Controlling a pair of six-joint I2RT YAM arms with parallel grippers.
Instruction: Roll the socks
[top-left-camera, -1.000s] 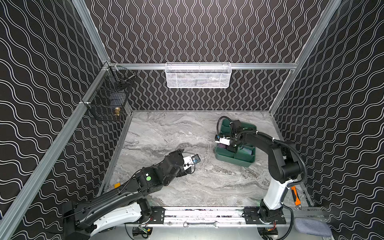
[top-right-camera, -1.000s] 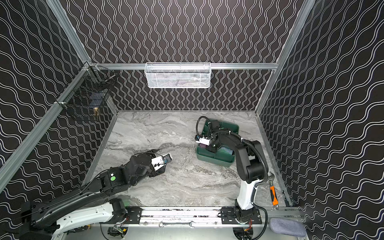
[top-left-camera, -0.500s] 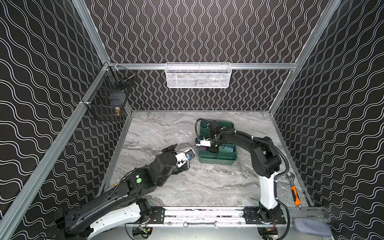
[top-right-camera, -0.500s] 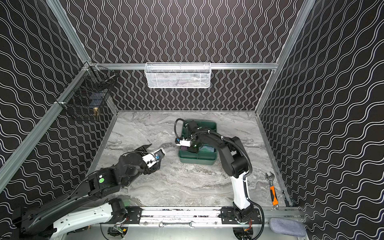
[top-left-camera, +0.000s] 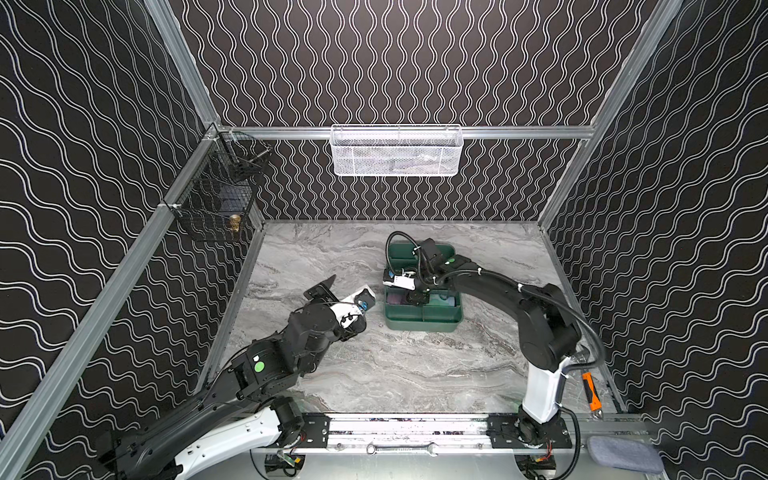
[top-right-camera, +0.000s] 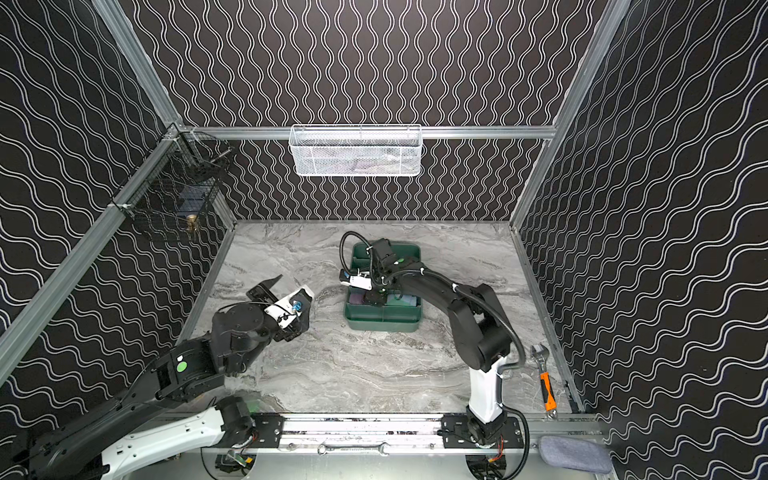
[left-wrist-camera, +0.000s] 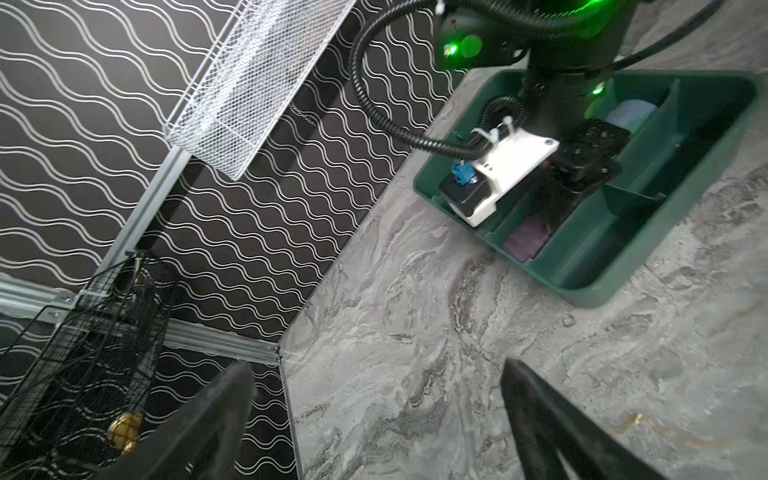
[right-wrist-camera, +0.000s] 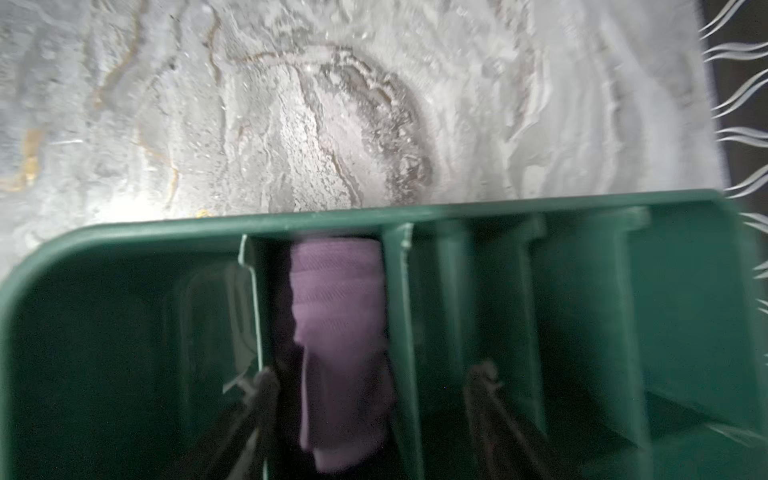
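Note:
The purple sock (right-wrist-camera: 338, 332) lies rolled in a narrow compartment of the green tray (right-wrist-camera: 291, 216), seen as a purple patch in both top views (top-left-camera: 394, 298) (top-right-camera: 356, 298). The blue sock (top-left-camera: 440, 298) sits in the neighbouring compartment. My right gripper (right-wrist-camera: 370, 374) hangs over the tray, open, with one finger on each side of the purple roll and apart from it. My left gripper (left-wrist-camera: 376, 368) is open and empty above bare table, left of the tray (top-left-camera: 422, 324), in both top views (top-left-camera: 347, 291) (top-right-camera: 286, 289).
A white mesh basket (top-left-camera: 395, 151) hangs on the back wall and a black wire basket (top-left-camera: 216, 203) on the left wall. An orange-handled wrench (top-right-camera: 546, 386) lies at the right edge. A grey-blue pad (top-left-camera: 623, 453) rests beside the front rail.
The tray has slid left and straightened along with my right gripper, whose jaws have opened off the purple sock. My left gripper has drawn back to the left and opened wider.

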